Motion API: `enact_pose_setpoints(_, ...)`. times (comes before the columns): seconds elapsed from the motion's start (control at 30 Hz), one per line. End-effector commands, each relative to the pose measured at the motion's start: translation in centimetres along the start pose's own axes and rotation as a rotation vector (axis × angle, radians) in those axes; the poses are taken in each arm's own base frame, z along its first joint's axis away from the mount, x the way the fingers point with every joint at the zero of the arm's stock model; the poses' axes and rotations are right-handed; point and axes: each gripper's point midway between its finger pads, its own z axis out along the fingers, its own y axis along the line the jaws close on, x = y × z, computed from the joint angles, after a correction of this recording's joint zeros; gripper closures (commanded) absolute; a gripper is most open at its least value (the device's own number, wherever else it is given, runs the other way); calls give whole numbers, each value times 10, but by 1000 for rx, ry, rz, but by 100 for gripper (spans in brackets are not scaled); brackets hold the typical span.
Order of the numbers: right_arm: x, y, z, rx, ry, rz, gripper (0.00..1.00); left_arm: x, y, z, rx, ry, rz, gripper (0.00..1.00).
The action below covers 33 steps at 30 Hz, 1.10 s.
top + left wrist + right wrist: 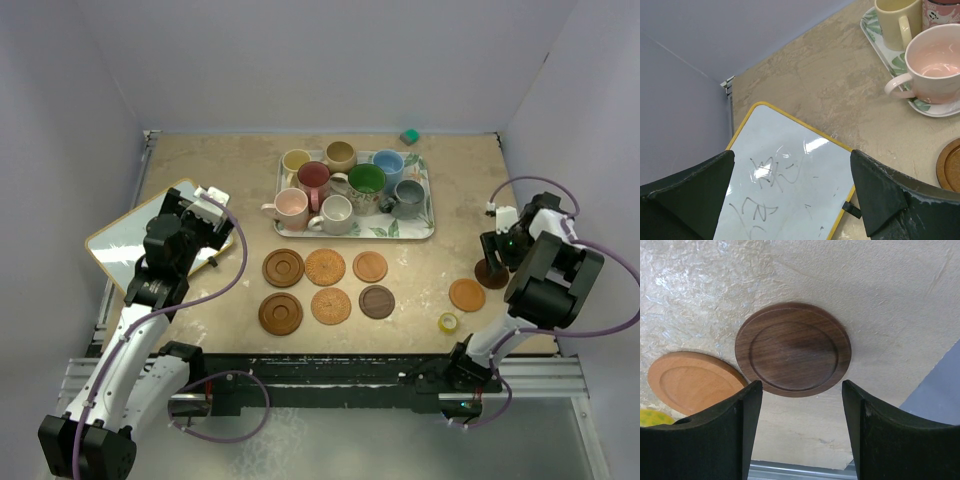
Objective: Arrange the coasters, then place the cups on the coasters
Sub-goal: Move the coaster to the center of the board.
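Left gripper point(208, 212) is seen above a whiteboard point(120, 245), six coasters point(325, 268) laid in two rows before the tray point(421, 229) of cups point(367, 180). From the left wrist, its jaws are shown wide, empty. From the right wrist, right gripper point(800, 430) is held part-open over a dark coaster point(792, 347), nothing gripped

On my feed, a leaf-print tray point(408, 229) sits at the far middle of the table point(200, 165). A yellow-framed whiteboard point(115, 245) with scribbles lies flat at the left edge. I see a small green block point(409, 136) by the back wall and a yellow tape roll point(448, 322) front right.
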Motion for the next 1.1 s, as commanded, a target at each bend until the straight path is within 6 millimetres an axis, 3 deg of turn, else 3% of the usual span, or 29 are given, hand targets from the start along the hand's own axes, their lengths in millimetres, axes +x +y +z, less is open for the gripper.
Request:
enact_pose_setpoints(0.0,-6,0,-8,-28,-27,-17,32,-15,8,-2,-21,-45,-23,5)
enact_pose_setpoints(0.43,-4,-4,-2,-63,-13,-10,30,-16,9,-3,-22,-50,-21,5)
enact_pose_setpoints(1.07,12,2,25,-123,51,-30,35,-14,8,-1,-22,-46,-18,5)
